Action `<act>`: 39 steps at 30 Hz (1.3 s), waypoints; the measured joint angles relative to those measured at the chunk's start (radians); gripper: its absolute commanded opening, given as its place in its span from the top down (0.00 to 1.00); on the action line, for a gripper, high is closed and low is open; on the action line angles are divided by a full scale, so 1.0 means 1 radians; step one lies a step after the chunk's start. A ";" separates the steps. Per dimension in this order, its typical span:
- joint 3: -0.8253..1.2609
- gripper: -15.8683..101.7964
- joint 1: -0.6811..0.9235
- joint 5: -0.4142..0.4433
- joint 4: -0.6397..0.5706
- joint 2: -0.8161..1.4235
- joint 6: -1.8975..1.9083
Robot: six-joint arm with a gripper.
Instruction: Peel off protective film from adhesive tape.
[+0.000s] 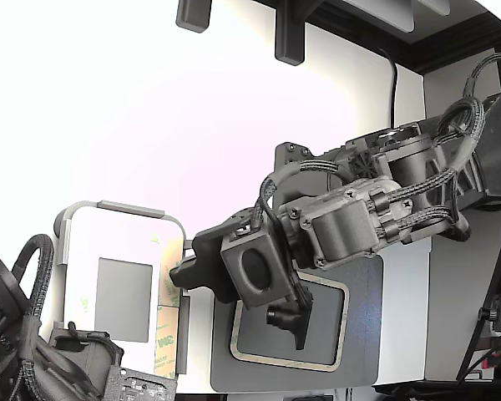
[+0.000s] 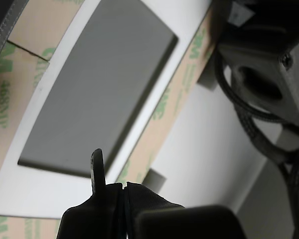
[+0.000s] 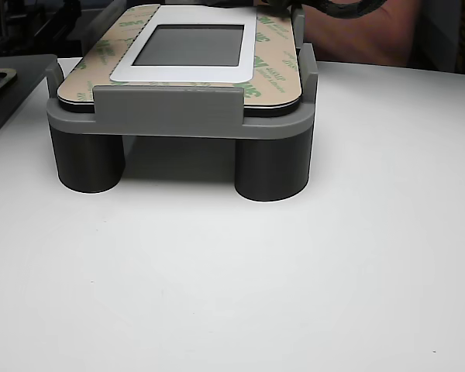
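Note:
A white panel (image 1: 92,242) with a dark grey window lies in a grey fixture (image 3: 170,108). Cream protective film (image 1: 169,330) with green logo marks runs along its edges, showing as a long strip (image 2: 162,107) in the wrist view and as side strips (image 3: 275,58) in the other view. My gripper (image 1: 177,276) hovers at the panel's edge on the exterior view's right, just above that strip. In the wrist view my gripper (image 2: 114,188) has its black fingers pressed together over the white border, with one thin fingertip (image 2: 97,167) sticking out. Nothing shows between them.
A dark plate (image 1: 363,334) carrying a tan rounded frame outline (image 1: 234,351) lies under my arm. A second arm (image 1: 33,351) with braided cables sits at the exterior view's lower left. A person's forearm (image 3: 356,31) rests behind the fixture.

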 measured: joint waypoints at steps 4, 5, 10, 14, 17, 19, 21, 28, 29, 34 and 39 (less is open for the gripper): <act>-0.041 0.95 0.025 -0.011 -0.014 -0.057 0.003; -0.046 0.95 0.031 -0.011 -0.021 -0.069 0.006; -0.048 0.95 0.071 0.028 -0.058 -0.115 0.017; -0.064 0.95 0.083 0.028 -0.095 -0.166 -0.008; -0.083 0.95 0.084 0.017 -0.110 -0.198 -0.025; -0.084 0.95 0.095 0.015 -0.118 -0.204 -0.031; -0.084 0.95 0.101 0.008 -0.123 -0.207 -0.040; -0.109 0.95 0.124 -0.005 -0.144 -0.253 -0.072; -0.110 0.95 0.127 -0.002 -0.146 -0.259 -0.072; -0.126 0.95 0.140 0.011 -0.167 -0.299 -0.086; -0.146 0.95 0.140 0.006 -0.183 -0.341 -0.091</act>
